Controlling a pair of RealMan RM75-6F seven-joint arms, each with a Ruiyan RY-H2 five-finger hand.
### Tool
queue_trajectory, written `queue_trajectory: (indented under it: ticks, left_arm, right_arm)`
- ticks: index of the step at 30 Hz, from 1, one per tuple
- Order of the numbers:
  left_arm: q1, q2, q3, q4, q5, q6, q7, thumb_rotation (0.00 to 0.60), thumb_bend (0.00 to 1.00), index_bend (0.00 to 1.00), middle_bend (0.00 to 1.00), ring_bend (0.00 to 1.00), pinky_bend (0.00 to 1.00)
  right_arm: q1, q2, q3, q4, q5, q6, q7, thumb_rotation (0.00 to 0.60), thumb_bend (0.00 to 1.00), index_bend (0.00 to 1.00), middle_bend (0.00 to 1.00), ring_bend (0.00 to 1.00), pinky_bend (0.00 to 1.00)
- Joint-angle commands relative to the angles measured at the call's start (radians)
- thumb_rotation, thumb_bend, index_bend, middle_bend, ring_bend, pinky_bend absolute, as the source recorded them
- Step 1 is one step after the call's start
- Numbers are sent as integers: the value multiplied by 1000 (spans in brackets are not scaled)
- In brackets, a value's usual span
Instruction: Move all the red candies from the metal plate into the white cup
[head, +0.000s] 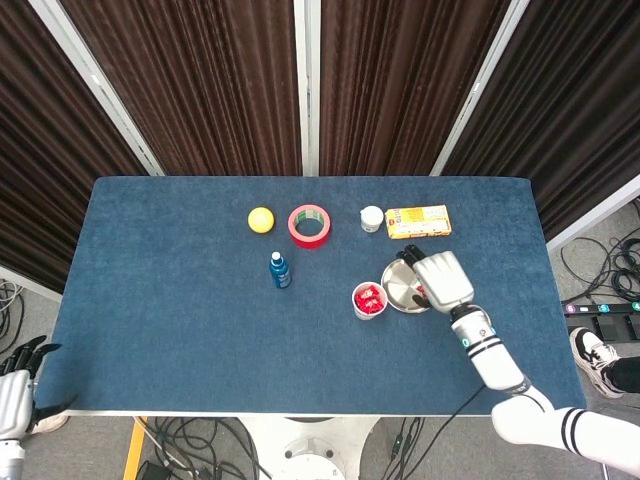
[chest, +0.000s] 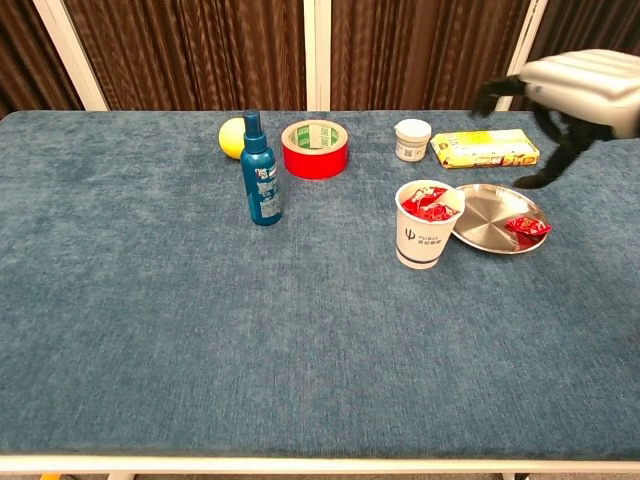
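Your right hand (chest: 580, 88) hangs above the far right edge of the metal plate (chest: 485, 212), fingers spread and curled downward, holding nothing. One red candy (chest: 527, 226) lies on the plate's right side; more red candies (chest: 428, 205) sit inside the white cup (chest: 425, 240), which touches the plate's left rim. Behind the plate you have a yellow box (chest: 485, 148) and a small white jar (chest: 412, 140). Red tape roll (chest: 315, 148), blue spray bottle (chest: 260, 172) and yellow ball (chest: 231, 136) stand well apart to the left. Your left hand (head: 15, 385) hangs off the table's near left corner, fingers apart.
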Motion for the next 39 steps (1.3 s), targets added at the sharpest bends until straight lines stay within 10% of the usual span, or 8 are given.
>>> queue_trajectory:
  ticks: [1, 39]
  left_arm:
    - [-2, -3, 0, -1, 2, -2, 0, 600, 44, 296, 222, 135, 190]
    - [-4, -3, -2, 4, -11, -11, 1, 600, 44, 297, 222, 136, 190]
  right_arm:
    - [-10, 5, -24, 49, 54, -35, -59, 600, 100, 361, 186, 654, 1000]
    - [64, -195, -45, 351, 241, -220, -153, 600, 232, 446, 135, 603, 1000]
